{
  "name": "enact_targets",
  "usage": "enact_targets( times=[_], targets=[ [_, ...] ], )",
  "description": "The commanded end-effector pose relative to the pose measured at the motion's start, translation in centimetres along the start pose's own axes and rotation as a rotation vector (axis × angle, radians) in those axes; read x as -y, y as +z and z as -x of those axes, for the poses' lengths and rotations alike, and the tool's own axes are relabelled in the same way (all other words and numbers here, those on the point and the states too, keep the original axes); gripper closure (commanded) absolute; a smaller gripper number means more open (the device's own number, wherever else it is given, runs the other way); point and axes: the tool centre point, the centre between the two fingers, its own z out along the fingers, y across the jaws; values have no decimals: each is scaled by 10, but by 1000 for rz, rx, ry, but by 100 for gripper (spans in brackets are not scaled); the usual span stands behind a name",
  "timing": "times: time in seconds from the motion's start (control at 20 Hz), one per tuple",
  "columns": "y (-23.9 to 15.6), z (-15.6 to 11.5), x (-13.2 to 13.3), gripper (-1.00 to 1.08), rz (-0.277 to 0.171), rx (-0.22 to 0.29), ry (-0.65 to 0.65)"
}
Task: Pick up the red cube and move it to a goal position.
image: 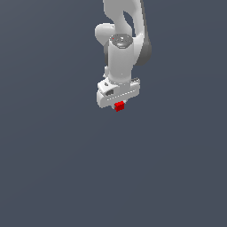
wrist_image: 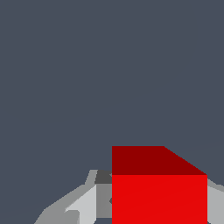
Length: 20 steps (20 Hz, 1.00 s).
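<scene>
We see the red cube (image: 119, 106) just above the frame's centre in the exterior view, pinched in our gripper (image: 118, 104) jaws. No goal marker shows, so we should carry it slowly, grip firm

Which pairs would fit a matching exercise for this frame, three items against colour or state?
Column one:
1. red cube
2. gripper
3. surface

Column two:
A. plain dark grey-blue, nothing else seen on it
B. bright red, sitting between the fingers
C. white, pointing down, closed on a small block

In the wrist view the red cube fills the space between the grey fingers. Whether it is lifted off the surface cannot be told.

Pairs: 1-B, 2-C, 3-A
</scene>
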Motion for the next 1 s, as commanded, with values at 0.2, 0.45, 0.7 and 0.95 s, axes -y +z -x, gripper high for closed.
enact_targets(
  times=[0.2,0.45,0.7,0.95],
  targets=[
    [-69,5,-8,108,-2,-1,-1],
    [-121,9,-14,108,-2,-1,-1],
    [-172,12,-21,108,-1,-1,0],
    [-222,14,-29,108,-1,-1,0]
  ],
)
